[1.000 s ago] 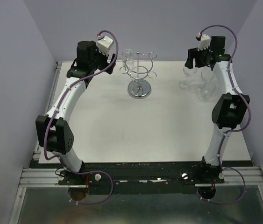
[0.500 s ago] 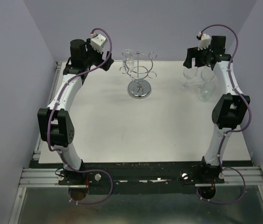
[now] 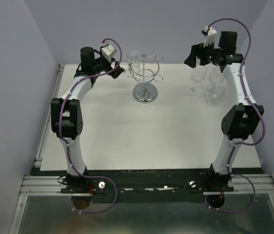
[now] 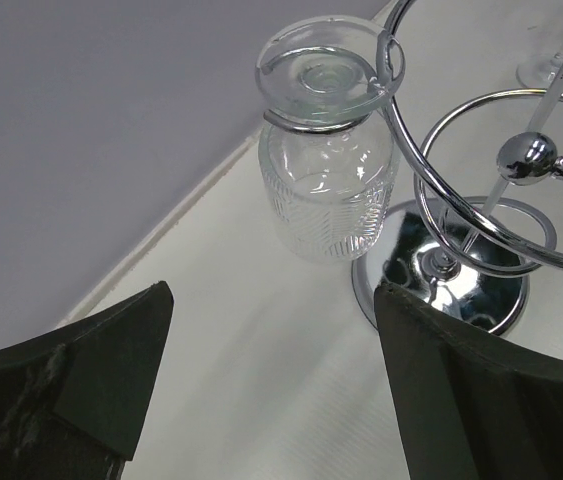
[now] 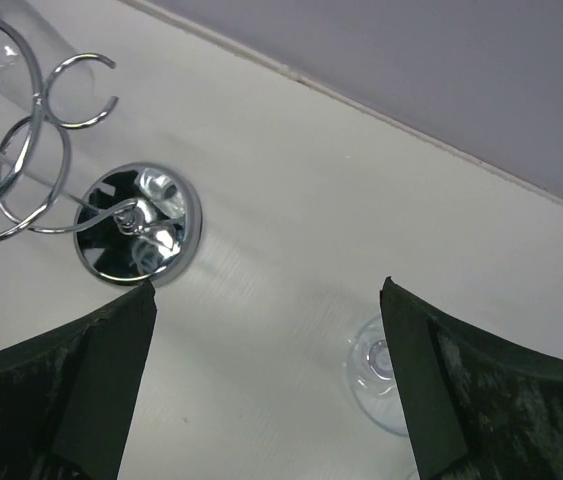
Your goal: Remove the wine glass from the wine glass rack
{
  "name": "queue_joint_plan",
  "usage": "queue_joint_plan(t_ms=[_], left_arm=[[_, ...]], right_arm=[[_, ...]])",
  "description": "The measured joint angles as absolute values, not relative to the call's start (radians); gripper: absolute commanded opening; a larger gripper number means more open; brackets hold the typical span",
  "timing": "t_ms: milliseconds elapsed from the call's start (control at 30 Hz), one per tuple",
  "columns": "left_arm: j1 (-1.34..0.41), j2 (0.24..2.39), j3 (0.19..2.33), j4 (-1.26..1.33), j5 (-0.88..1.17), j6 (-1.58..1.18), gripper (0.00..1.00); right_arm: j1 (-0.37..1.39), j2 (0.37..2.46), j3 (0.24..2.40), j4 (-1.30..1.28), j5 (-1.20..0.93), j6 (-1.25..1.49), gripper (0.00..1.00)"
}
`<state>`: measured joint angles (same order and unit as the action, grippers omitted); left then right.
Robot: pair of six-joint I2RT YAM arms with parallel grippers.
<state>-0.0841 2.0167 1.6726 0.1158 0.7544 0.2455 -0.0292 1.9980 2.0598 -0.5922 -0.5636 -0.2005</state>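
The chrome wine glass rack (image 3: pixel 146 78) stands at the back middle of the table on its round mirrored base (image 3: pixel 145 94). One clear wine glass (image 4: pixel 327 180) hangs upside down from a hook on the rack's far left side; it also shows in the top view (image 3: pixel 133 59). My left gripper (image 3: pixel 118 70) is open and empty, just left of the rack, facing the hanging glass. My right gripper (image 3: pixel 190 58) is open and empty, raised right of the rack. The rack's base (image 5: pixel 138 236) and hooks show in the right wrist view.
Three wine glasses (image 3: pixel 210 84) stand upright on the table at the back right, under my right arm. The foot of one glass (image 5: pixel 378 372) shows in the right wrist view. Walls close the table at the back and sides.
My left gripper has swung right toward the rack and now faces the hanging glass. My right gripper has risen and shifted slightly left, away from the standing glasses.
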Motion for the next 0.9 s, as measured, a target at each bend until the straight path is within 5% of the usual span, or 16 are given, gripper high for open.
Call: queue_joint_plan(t_ms=[900], left_arm=[[-0.125,2.197,1.722,0.407,0.851,0.152,0.99]], right_arm=[[0.207,1.990,2.045,-0.592,-0.801,-0.130,1.00]])
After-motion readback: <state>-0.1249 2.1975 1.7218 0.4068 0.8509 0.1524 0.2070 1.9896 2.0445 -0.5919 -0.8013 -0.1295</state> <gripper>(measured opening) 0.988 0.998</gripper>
